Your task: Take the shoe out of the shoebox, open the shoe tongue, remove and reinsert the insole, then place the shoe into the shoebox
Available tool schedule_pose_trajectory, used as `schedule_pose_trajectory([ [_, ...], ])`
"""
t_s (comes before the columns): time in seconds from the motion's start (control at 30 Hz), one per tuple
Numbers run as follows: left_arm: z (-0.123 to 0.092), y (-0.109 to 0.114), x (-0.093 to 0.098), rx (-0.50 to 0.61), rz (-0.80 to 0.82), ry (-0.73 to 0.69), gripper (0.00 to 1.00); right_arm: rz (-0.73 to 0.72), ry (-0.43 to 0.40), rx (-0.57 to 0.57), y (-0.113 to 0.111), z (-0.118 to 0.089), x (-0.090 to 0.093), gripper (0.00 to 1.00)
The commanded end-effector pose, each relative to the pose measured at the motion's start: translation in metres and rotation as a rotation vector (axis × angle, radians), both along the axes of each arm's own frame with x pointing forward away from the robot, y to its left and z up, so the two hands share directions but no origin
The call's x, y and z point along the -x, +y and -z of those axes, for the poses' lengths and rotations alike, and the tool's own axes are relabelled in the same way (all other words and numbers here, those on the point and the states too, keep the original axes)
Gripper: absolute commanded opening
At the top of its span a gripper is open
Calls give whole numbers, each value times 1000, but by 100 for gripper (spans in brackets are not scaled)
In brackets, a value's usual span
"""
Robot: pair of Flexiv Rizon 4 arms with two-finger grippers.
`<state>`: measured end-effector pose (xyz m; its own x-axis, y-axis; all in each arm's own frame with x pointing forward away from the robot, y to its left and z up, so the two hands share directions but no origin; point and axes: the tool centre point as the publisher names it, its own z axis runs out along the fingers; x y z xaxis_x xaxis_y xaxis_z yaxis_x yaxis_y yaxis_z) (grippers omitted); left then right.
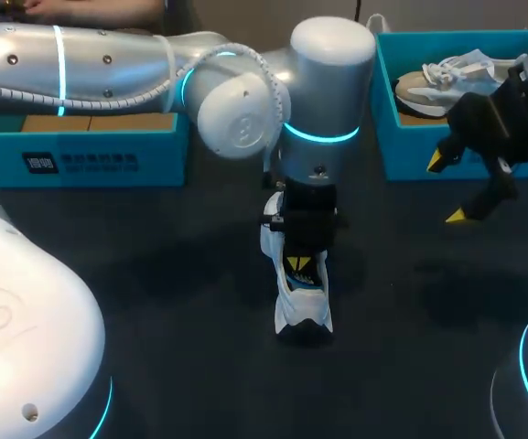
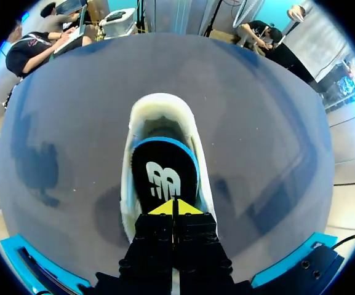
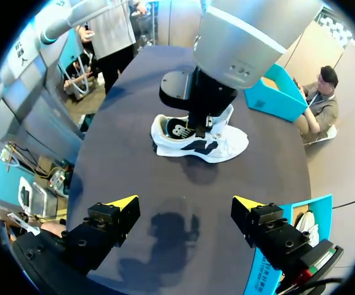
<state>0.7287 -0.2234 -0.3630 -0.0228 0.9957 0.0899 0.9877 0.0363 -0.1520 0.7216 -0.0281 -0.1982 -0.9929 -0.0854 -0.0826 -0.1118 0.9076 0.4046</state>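
Observation:
A white shoe (image 1: 302, 306) with dark side panels stands on the dark table in mid-view, toe towards the back. My left gripper (image 1: 298, 265) points straight down into its opening. In the left wrist view my left gripper (image 2: 176, 208) is shut over the middle of the black, blue-edged insole (image 2: 165, 175), which lies partly in the shoe (image 2: 162, 114). My right gripper (image 1: 448, 189) hangs open above the table in front of the teal shoebox (image 1: 401, 146), holding nothing. From the right wrist view the shoe (image 3: 220, 146) lies well ahead of my right gripper (image 3: 185, 203).
A second pale shoe (image 1: 442, 80) lies inside the right shoebox. Another teal box (image 1: 80, 151) stands at the back left. My left arm (image 1: 245, 110) spans the back of the table. Bare dark table (image 1: 154, 274) lies to both sides of the shoe.

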Motion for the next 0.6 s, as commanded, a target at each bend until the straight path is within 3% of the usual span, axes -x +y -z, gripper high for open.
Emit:
schedule_pose_trajectory([
  [0.03,9,2,4,0,-10,-8,0,0,0,2,0,1,0,100],
  [0.3,20,2,6,-2,-33,-6,0,0,0,2,0,1,0,100],
  [0.6,-16,5,15,28,-7,42,0,0,0,2,0,1,0,100],
])
